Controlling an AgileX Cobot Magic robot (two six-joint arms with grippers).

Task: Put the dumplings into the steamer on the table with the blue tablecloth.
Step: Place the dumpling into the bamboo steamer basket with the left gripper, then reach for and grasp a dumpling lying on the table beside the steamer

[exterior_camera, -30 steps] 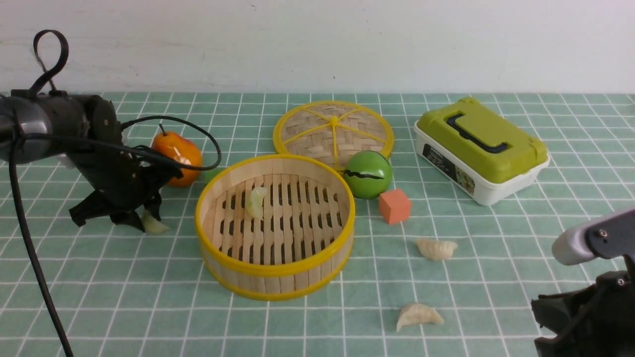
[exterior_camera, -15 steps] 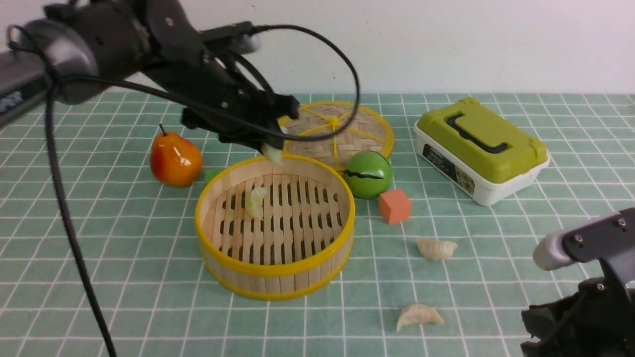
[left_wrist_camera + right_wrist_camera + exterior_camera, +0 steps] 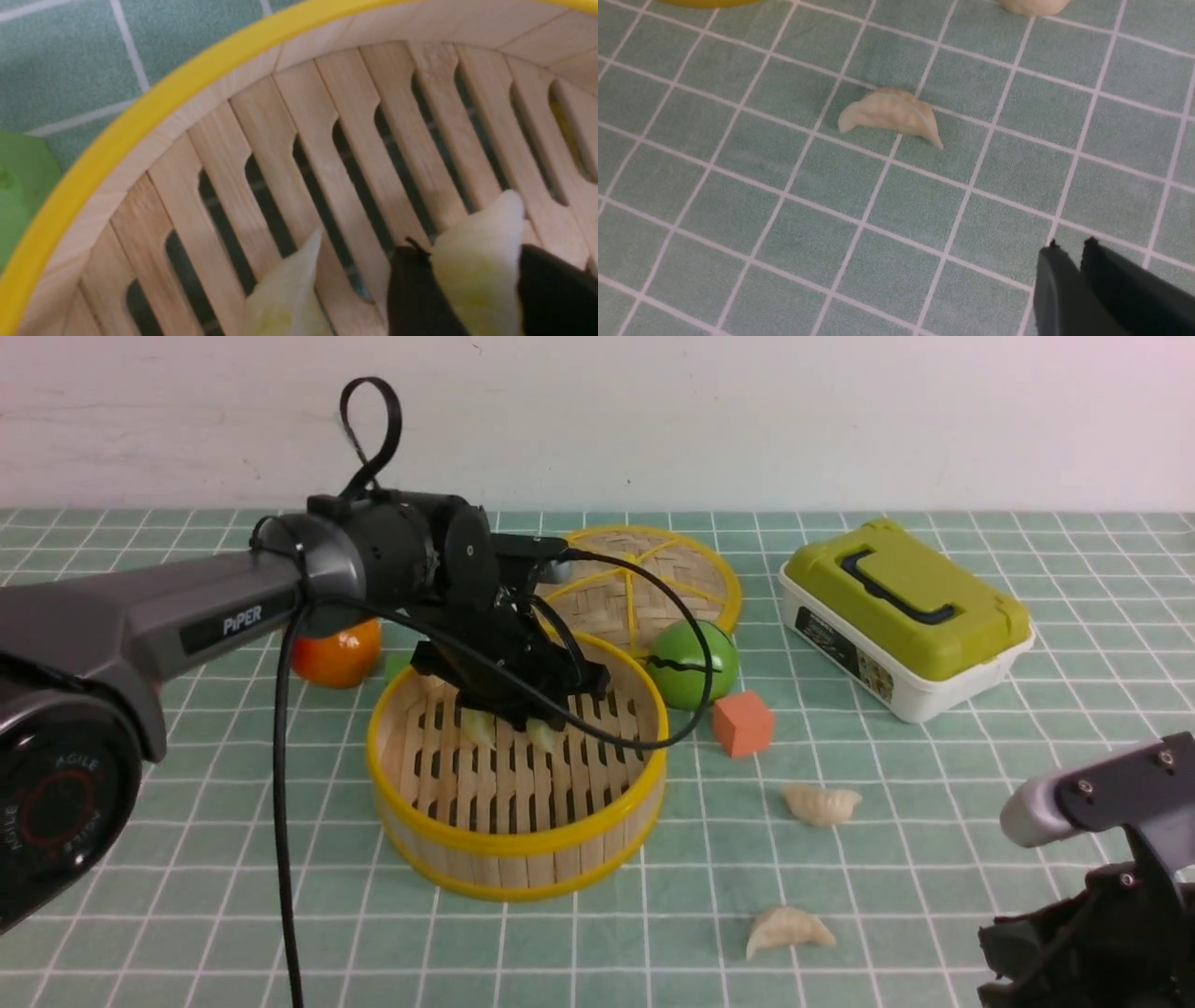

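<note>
The steamer (image 3: pixel 516 845) stands mid-table on the blue tablecloth (image 3: pixel 187 859). My left gripper (image 3: pixel 539 721) is down inside it, opening around a yellow-green dumpling (image 3: pixel 542 735) that sits just above the slats. The left wrist view shows that dumpling (image 3: pixel 476 270) between the black fingers (image 3: pixel 416 298). A second yellow-green dumpling (image 3: pixel 479 728) lies on the slats beside it and also shows in the left wrist view (image 3: pixel 289 294). Two cream dumplings (image 3: pixel 822 805) (image 3: pixel 789 931) lie on the cloth to the right. My right gripper (image 3: pixel 1070 243) is shut and empty, hovering near the nearer cream dumpling (image 3: pixel 891 115).
The woven lid (image 3: pixel 627 577) lies behind the steamer. A green ball (image 3: pixel 692 665) and an orange cube (image 3: pixel 743 723) sit to its right. A green-lidded box (image 3: pixel 906 616) is at the back right. An orange pear (image 3: pixel 338 653) and a small green block (image 3: pixel 399 665) are behind my left arm.
My left gripper lifted the yellow-green dumpling from the cloth at the left, carried it over the steamer's back rim and lowered it inside. My right arm hardly moved.
</note>
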